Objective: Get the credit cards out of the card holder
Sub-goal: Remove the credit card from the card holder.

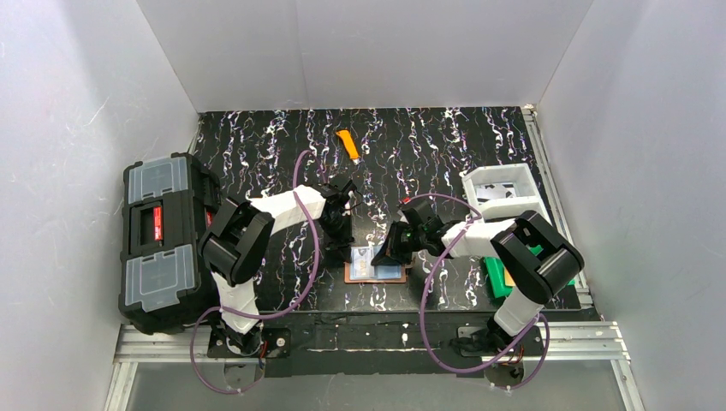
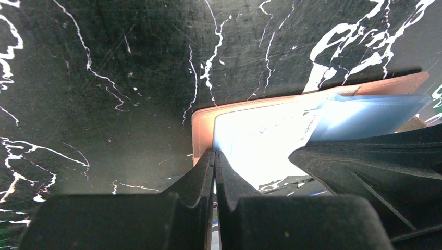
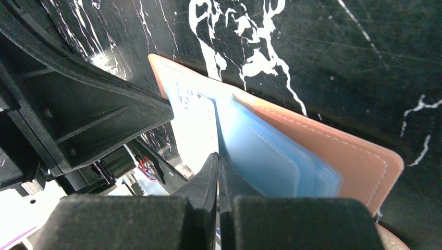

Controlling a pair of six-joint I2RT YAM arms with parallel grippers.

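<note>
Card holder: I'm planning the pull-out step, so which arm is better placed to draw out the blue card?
Right, probably. The right gripper is shut at the edge of the blue card, while the left gripper is shut at the opposite end of the card holder, seemingly pinning it.

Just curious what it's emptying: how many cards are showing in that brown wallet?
2. A whitish card lies on the wallet by the left hand; a blue card overlaps it, nearer the right hand. More may be hidden underneath.

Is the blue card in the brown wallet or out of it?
Not out: the blue card lies on the card holder, inside its edges. Tucked into a pocket? Cannot tell.
</note>
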